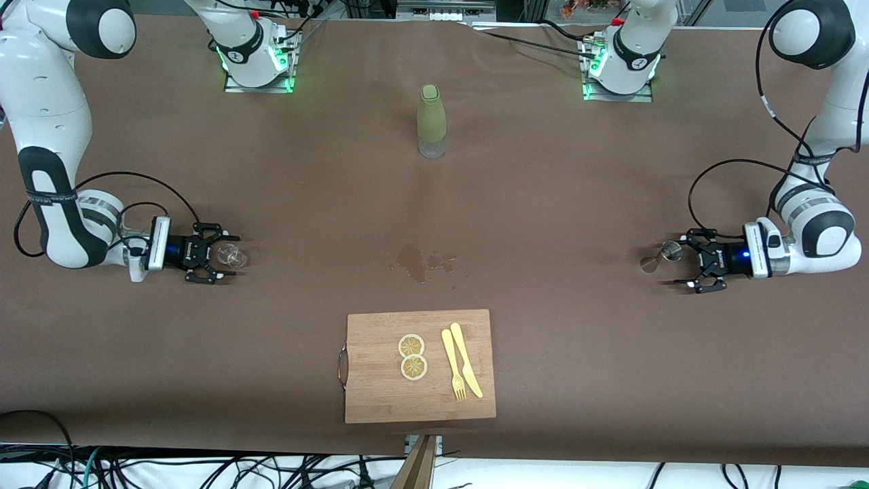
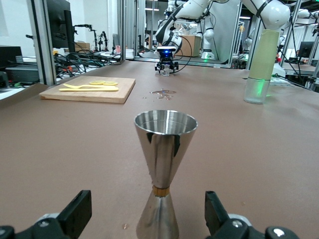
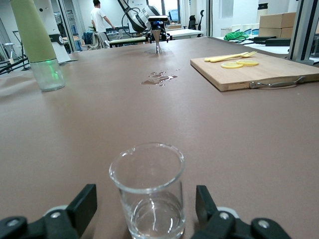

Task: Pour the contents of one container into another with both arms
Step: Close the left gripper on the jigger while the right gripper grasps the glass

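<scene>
At the right arm's end of the worktop [image 1: 543,224] we see the right tool [image 1: 224,261] low over the surface, its fingers spread wide on either side of a small clear glass beaker [image 1: 235,256] without touching it. The beaker stands upright with a little clear liquid in its bottom.

Midway between the arms, an olive-sleeved bottle [image 1: 432,121] stands upright, closer to the robots' bases. Nearer the camera than the bottle we find a small wet spill [image 1: 422,260], then a wooden cutting board [image 1: 380,394] carrying two lemon slices [image 1: 412,356], a yellow fork [image 1: 453,363] and a yellow knife [image 1: 466,358].

At the left arm's end, the left tool [image 1: 682,263] sits equally low, fingers wide open just short of an upright steel jigger [image 1: 662,257], which they do not grip.
</scene>
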Action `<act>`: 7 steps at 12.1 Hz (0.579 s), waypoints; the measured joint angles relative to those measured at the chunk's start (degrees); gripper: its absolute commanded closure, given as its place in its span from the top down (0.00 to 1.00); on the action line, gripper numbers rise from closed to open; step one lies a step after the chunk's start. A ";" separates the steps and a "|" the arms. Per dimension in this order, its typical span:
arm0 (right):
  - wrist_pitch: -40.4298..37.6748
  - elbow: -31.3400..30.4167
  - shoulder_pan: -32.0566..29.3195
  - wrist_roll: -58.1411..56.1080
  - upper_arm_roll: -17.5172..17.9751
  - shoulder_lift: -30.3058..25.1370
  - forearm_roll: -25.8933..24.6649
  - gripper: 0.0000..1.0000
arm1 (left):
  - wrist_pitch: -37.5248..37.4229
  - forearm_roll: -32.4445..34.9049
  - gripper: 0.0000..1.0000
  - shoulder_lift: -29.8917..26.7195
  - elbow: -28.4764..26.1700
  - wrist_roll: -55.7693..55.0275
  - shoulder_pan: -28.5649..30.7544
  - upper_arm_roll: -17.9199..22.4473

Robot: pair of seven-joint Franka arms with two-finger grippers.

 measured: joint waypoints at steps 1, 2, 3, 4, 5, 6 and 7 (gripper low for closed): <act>0.00 0.00 0.00 0.02 0.00 0.03 0.00 0.72 | -0.03 0.00 1.00 0.22 -0.31 0.58 -0.15 0.00; 0.00 0.00 0.00 0.18 0.00 0.06 0.00 0.71 | -0.06 0.00 1.00 0.41 -0.70 0.98 -0.14 0.01; 0.01 0.00 0.00 0.31 0.00 0.09 0.00 0.68 | -0.07 0.00 1.00 0.50 -1.22 1.34 -0.14 0.01; 0.01 0.00 0.00 0.41 0.00 0.10 0.01 0.66 | -0.09 0.00 1.00 0.55 -1.63 1.68 -0.14 0.01; 0.02 0.00 0.00 0.46 0.00 0.10 0.02 0.66 | -0.12 0.00 0.99 0.58 -1.91 1.85 -0.15 -0.01; 0.02 0.00 0.00 0.61 0.00 0.10 0.03 0.66 | -0.14 0.00 0.99 0.58 -2.20 1.94 -0.15 -0.05; 0.02 0.01 0.00 0.70 0.00 0.10 0.03 0.63 | -0.16 0.00 0.99 0.58 -2.48 2.07 -0.16 -0.12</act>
